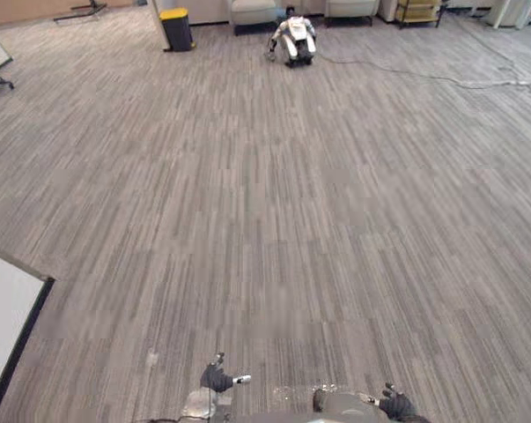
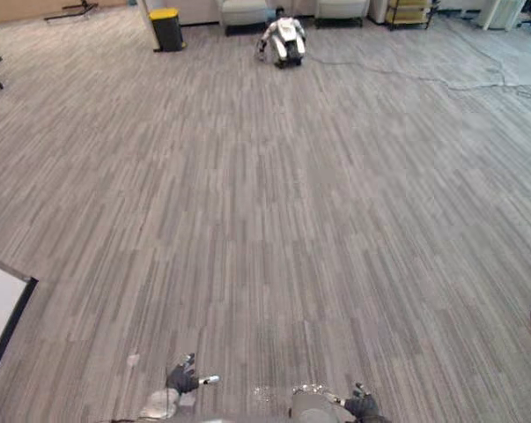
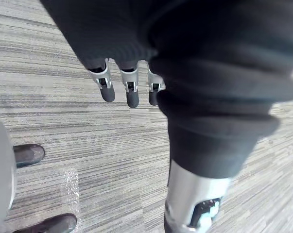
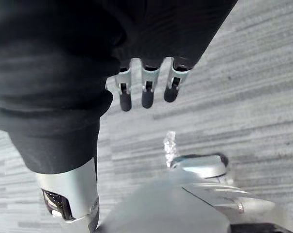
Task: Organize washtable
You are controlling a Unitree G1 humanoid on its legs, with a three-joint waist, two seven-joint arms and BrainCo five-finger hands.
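Note:
Grey striped carpet (image 1: 274,220) stretches out in front of me in the eye views. My left hand (image 1: 217,379) hangs low at the bottom of the view, its fingers (image 3: 130,92) relaxed and straight over the carpet with nothing in them. My right hand (image 1: 397,406) hangs at the lower right, its fingers (image 4: 147,94) also straight and holding nothing.
A white panel with a dark edge (image 1: 5,326) juts in at the lower left. Far ahead stand a black bin with a yellow lid (image 1: 176,28), a white robot crouched on the floor (image 1: 293,40), grey seats (image 1: 252,12) and a shelf cart (image 1: 419,11). A cable (image 1: 441,79) runs across the carpet.

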